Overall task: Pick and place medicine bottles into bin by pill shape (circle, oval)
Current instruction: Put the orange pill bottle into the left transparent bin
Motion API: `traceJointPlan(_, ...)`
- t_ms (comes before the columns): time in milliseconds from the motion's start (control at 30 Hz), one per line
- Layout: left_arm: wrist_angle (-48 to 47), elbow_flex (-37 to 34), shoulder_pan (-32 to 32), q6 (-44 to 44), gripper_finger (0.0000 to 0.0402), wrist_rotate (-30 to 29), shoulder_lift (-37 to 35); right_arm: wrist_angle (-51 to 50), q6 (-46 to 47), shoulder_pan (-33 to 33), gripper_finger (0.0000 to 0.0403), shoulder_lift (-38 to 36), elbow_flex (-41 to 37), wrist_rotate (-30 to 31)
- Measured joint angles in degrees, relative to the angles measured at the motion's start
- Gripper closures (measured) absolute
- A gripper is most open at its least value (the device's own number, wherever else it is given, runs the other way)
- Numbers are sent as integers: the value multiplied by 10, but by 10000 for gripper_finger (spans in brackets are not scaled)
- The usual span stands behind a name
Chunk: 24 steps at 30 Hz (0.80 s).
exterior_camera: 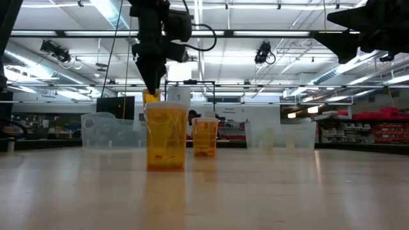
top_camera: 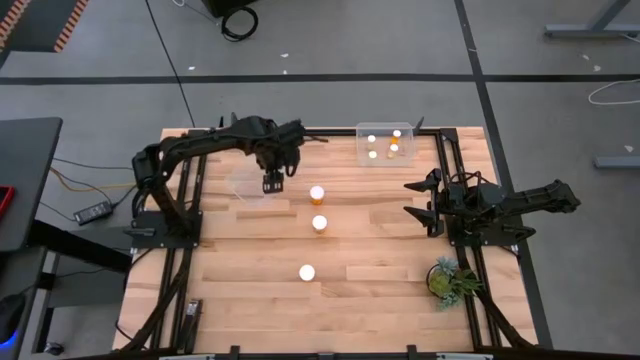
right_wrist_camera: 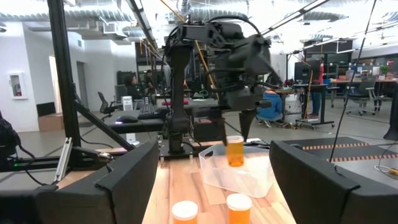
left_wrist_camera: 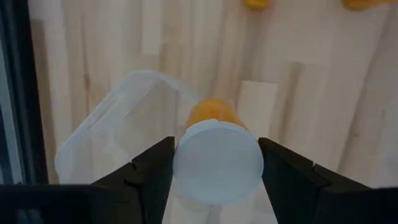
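Reaching down over a clear bin (top_camera: 247, 183), the left gripper (left_wrist_camera: 214, 165) clamps a medicine bottle (left_wrist_camera: 217, 158) (right gripper (top_camera: 424, 208) unclenched).

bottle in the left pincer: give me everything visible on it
The held bottle is a small orange translucent cylinder with a round white cap, plastic by its look. The left pincer grips it by the cap, one dark finger on each side, so it hangs upright, lifted clear of the table. It sits just above the clear empty bin near the table's far left, touching only the fingers. Its contents cannot be made out.
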Motion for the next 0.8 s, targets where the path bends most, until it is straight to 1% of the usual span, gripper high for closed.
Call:
traceJointPlan(167,0,0,48,6,182,0,0,0,0,0,89,0,0,0)
traceJointPlan(400,16,0,106,17,177,0,0,0,0,0,89,0,0,0)
traceJointPlan(567,24,0,125,17,181,0,20,0,0,0,89,0,0,0)
traceJointPlan(800,22,-1,128,23,176,0,60,0,0,0,89,0,0,0)
